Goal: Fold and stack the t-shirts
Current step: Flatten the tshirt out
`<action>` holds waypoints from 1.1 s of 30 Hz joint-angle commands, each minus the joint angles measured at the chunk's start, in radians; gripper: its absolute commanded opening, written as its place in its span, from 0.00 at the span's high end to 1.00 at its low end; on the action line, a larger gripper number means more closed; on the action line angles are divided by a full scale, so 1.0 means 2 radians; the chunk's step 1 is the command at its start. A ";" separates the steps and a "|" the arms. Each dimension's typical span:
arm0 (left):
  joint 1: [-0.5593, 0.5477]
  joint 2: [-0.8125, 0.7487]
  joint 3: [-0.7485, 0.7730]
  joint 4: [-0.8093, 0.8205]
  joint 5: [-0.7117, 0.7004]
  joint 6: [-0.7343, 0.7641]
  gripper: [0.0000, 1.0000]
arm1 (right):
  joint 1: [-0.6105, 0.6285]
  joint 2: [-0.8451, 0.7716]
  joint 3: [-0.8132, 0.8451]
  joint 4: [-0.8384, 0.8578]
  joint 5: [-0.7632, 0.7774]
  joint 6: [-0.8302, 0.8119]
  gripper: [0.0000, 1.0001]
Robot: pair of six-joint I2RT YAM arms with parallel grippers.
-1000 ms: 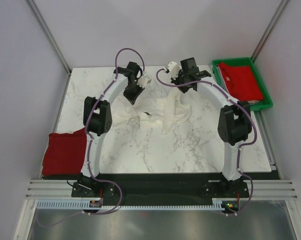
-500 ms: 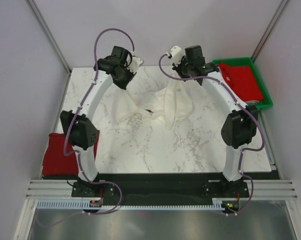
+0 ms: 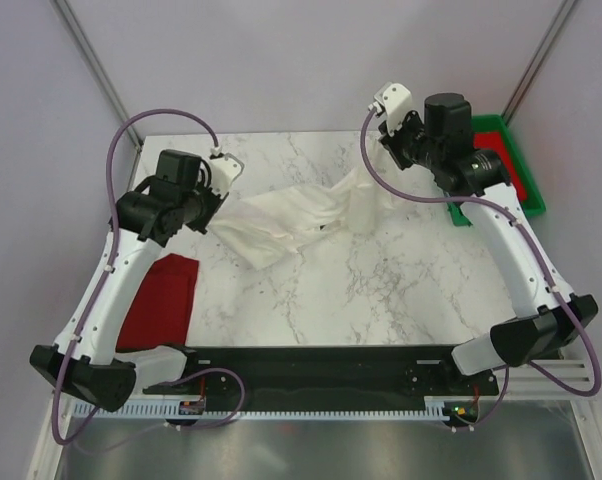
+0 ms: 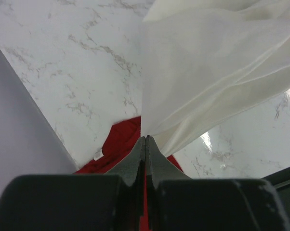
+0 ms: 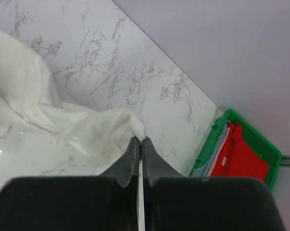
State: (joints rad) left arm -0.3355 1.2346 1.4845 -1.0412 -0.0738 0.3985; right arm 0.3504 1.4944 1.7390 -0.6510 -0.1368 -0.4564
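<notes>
Left gripper (image 4: 145,139) and right gripper (image 5: 139,140) are each pinched tight on the white t-shirt (image 3: 291,215), its length strung right between them.

Table (image 3: 381,290) ahead of the arm bases, spread t-shirt (image 3: 291,215) across its rear middle, left end in the left gripper (image 4: 145,139), right end in the right gripper (image 5: 139,140) (both pinched onto cloth); second t-shirt (image 3: 166,300) at the near left edge; tray (image 3: 533,203) at the far right corner, more t-shirts (image 5: 241,159) inside it
</notes>
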 commanded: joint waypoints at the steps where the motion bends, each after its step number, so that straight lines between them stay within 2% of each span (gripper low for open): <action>1: 0.002 0.004 -0.067 0.014 -0.009 0.022 0.98 | -0.004 -0.005 -0.046 -0.010 -0.003 0.004 1.00; 6: 0.010 0.051 -0.122 0.097 0.003 0.035 0.98 | -0.012 0.061 -0.040 0.012 -0.001 -0.009 1.00; 8: 0.019 0.102 -0.120 0.129 0.002 0.037 0.98 | -0.016 0.112 -0.017 0.022 -0.004 -0.015 1.00; 14: 0.053 0.258 -0.007 0.146 0.005 0.020 0.98 | -0.051 0.270 0.095 0.033 0.005 -0.053 1.00; 16: 0.059 0.291 0.037 0.144 -0.002 0.017 0.98 | -0.065 0.301 0.139 0.007 0.016 -0.075 0.88; 17: 0.060 0.311 0.048 0.144 -0.013 0.013 0.98 | -0.069 0.319 0.150 -0.005 0.016 -0.097 0.79; 18: 0.060 0.321 0.067 0.143 -0.018 0.011 0.98 | -0.079 0.320 0.162 -0.023 0.015 -0.105 0.62; 21: 0.060 0.328 0.081 0.141 -0.027 0.003 0.89 | -0.095 0.281 0.157 -0.060 -0.059 -0.175 0.50; 22: 0.061 0.325 0.080 0.141 -0.028 -0.004 0.86 | -0.094 0.242 0.147 -0.069 -0.114 -0.211 0.47; 23: 0.060 0.322 0.078 0.140 -0.028 -0.007 0.85 | -0.092 0.222 0.137 -0.076 -0.138 -0.242 0.44; 24: 0.060 0.314 0.069 0.139 -0.028 -0.010 0.84 | -0.079 0.207 0.121 -0.101 -0.155 -0.309 0.36; 26: 0.060 0.305 0.056 0.138 -0.021 -0.015 0.83 | -0.050 0.191 0.124 -0.165 -0.172 -0.390 0.36; 27: 0.060 0.297 0.040 0.138 -0.018 -0.014 0.83 | -0.012 0.195 0.140 -0.250 -0.167 -0.468 0.35; 28: 0.061 0.294 0.032 0.137 -0.016 -0.014 0.82 | 0.006 0.202 0.150 -0.294 -0.161 -0.494 0.36; 30: 0.062 0.290 0.011 0.138 -0.012 -0.010 0.83 | 0.046 0.232 0.170 -0.386 -0.157 -0.536 0.38; 33: 0.070 0.280 -0.009 0.136 0.013 -0.010 0.85 | 0.086 0.251 0.137 -0.405 -0.152 -0.541 0.39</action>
State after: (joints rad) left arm -0.2081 1.8568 1.5028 -0.7746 -0.0937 0.4034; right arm 0.4633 1.9274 2.0750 -1.1450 -0.3878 -1.3460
